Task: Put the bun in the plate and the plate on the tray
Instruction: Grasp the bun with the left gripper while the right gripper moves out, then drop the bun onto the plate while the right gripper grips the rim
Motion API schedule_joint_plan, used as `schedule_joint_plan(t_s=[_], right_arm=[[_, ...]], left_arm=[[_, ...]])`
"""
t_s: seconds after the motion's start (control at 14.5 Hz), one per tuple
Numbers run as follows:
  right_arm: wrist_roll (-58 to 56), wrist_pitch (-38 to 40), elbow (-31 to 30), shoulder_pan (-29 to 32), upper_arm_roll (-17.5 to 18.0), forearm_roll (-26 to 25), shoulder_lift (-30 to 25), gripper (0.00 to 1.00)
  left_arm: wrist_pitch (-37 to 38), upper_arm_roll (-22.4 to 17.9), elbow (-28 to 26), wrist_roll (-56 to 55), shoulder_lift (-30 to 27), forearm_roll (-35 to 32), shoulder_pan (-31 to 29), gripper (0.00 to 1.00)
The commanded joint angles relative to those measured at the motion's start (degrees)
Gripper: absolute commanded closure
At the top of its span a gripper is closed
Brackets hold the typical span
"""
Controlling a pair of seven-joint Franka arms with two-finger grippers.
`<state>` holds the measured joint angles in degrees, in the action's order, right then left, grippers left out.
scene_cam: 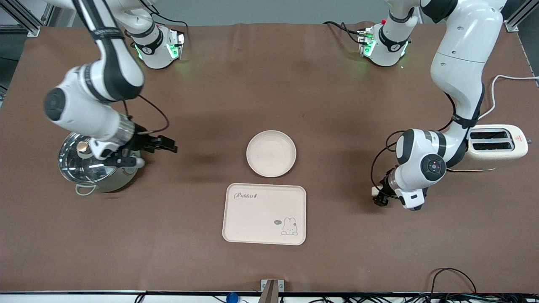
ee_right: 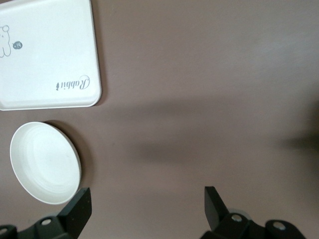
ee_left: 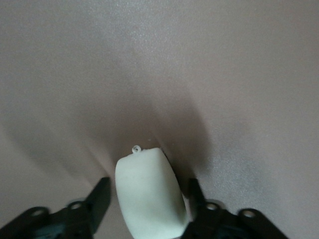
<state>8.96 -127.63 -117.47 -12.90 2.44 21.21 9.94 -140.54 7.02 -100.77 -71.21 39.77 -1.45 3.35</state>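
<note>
The cream rectangular tray with Rabbit lettering (scene_cam: pixel 264 213) lies nearest the front camera, the round cream plate (scene_cam: pixel 271 153) just farther (both bare), while the left gripper (ee_left: pixel 149 209), low toward its arm's end of the brown tabletop (scene_cam: pixel 269 105), has its fingers (ee_left: pixel 97 201) astride the small pale bun (ee_left: pixel 149 194), one touching, and the right gripper (ee_right: pixel 144 209) hangs wide open, holding nothing, beside a lidded steel pot (scene_cam: pixel 90 168).

- A robot lab staged as a kitchen: two arms bolted to a brown-covered surface (scene_cam: pixel 269 92).
- Aluminium framing (scene_cam: pixel 21 17) and loose cables (scene_cam: pixel 454 280) line the edges.
- Toaster (scene_cam: pixel 497 145) beside the left end effector (scene_cam: pixel 379 195), lidded pot (scene_cam: pixel 90 166) under the right end effector (scene_cam: pixel 145 153).
</note>
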Motion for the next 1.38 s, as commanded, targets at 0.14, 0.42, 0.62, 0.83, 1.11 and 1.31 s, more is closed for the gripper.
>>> schedule_joint_plan(t_s=[0.14, 0.42, 0.62, 0.83, 1.11, 1.31], right_arm=[[5.7, -6.2, -0.6, -7.0, -0.5, 1.5, 5.6, 0.00], [12.8, -19.4, -0.4, -13.7, -0.5, 1.8, 12.7, 0.00], [16.4, -24.7, -0.5, -18.4, -0.5, 1.8, 15.9, 0.00], [21.3, -28.4, -0.1, -22.9, -0.6, 1.8, 17.7, 0.00], [21.8, -30.4, 0.3, -24.5, -0.6, 1.8, 19.6, 0.03], [21.7, -30.4, 0.5, -25.0, -0.6, 1.8, 20.0, 0.06]], left_arm=[[-0.3, 0.1, 0.3, -1.0, -1.0, -1.2, 0.8, 0.80], [3.5, 4.0, 1.4, -7.2, -4.2, -1.0, 5.2, 0.77], [3.8, 4.5, 5.0, -15.7, -3.7, -1.0, 14.4, 0.74], [3.7, 4.6, 8.9, -19.0, -0.9, -1.0, 20.5, 0.74], [2.9, 4.3, 13.4, -22.0, 3.8, -0.8, 27.7, 0.74], [1.0, 4.2, 14.4, -24.2, 6.0, -0.9, 30.7, 0.72]])
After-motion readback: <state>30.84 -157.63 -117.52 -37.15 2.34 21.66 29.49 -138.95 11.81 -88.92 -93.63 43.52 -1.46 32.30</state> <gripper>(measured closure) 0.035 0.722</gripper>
